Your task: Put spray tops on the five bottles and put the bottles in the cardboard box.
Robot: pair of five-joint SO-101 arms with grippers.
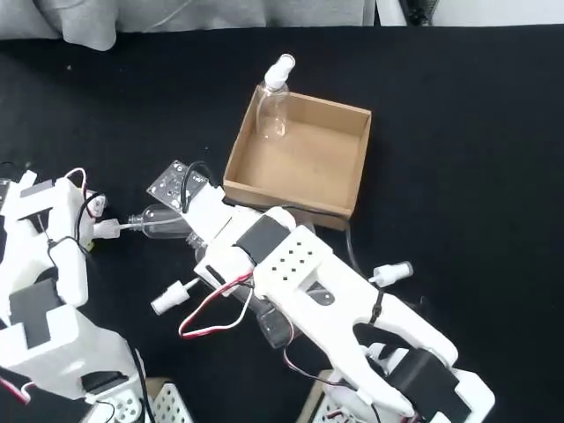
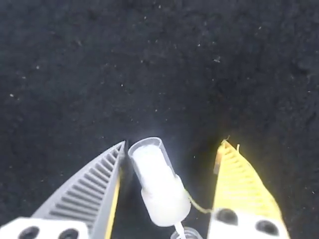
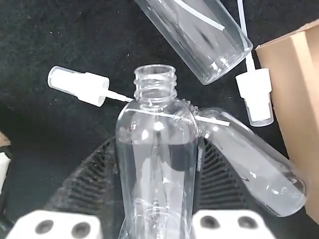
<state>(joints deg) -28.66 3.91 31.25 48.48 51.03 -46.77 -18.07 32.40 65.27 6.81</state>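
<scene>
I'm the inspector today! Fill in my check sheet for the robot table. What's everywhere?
Surface: black cloth.
Job's things: cardboard box holds one capped bottle; a loose spray top and a second loose top lie on the cloth.
Clutter: nothing seen.
Tools: right tool shut on an uncapped bottle; left tool open around a spray top.
Cables: red and white wires hang in a loop.
Surroundings: grey fabric past the far edge.
</scene>
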